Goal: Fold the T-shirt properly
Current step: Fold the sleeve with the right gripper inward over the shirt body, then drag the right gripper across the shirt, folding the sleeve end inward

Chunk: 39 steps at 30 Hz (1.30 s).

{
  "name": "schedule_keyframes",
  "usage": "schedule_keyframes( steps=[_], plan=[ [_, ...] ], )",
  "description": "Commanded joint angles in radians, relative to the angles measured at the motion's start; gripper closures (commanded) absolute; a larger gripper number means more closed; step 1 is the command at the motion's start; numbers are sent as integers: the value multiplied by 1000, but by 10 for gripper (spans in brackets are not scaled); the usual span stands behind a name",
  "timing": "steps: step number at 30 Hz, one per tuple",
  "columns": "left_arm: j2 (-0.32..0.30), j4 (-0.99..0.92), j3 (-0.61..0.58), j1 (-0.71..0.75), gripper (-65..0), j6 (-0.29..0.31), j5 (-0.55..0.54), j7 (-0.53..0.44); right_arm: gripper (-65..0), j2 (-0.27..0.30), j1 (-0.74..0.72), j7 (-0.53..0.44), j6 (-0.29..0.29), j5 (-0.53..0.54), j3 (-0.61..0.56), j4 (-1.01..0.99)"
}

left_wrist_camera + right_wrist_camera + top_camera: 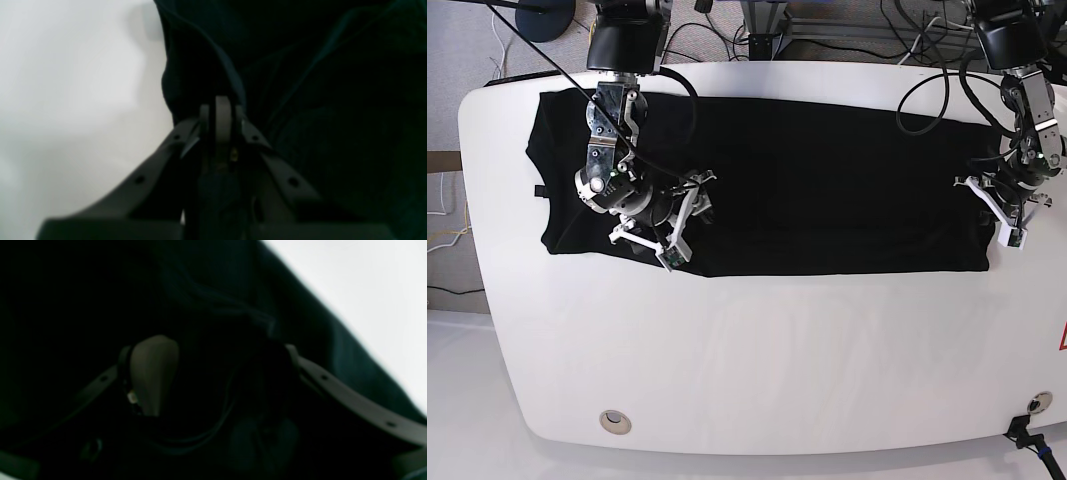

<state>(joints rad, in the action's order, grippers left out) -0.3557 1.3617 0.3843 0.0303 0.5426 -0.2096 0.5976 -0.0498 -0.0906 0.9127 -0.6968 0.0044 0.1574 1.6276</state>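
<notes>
The black T-shirt [827, 190] lies spread as a long band across the far half of the white table [757, 350], plain side showing. At the shirt's right end my left gripper [1005, 228] is shut, and the left wrist view shows its fingertips [223, 110] pressed together on a dark fabric edge of the T-shirt [317, 100]. My right gripper [675, 222] hovers over the shirt's left part near its front edge. Its fingers [153, 373] stand wide apart above the T-shirt [206, 306], and nothing is between them.
Black cables [927, 90] loop from the arms over the table's far edge. A round metal fitting [612, 421] sits near the front left corner and a dark connector [1027, 432] at the front right. Bare tabletop [66, 83] borders the shirt's end.
</notes>
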Motion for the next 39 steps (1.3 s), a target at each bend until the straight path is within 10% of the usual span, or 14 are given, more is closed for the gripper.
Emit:
schedule_keyframes(
  steps=[1, 11, 39],
  plan=[
    [-18, 14, 5, -16, 0, 0, -12, -20, -407, -22, -18, 44, -1, 10, 0, 66],
    [-16, 14, 3, -16, 0, 0, -12, -20, -407, -77, 38, 348, -1, 10, -132, 320],
    [-15, -12, -29, -14, 0, 0, -12, -20, -407, -107, 67, 167, 9, 10, 150, 283]
  ],
)
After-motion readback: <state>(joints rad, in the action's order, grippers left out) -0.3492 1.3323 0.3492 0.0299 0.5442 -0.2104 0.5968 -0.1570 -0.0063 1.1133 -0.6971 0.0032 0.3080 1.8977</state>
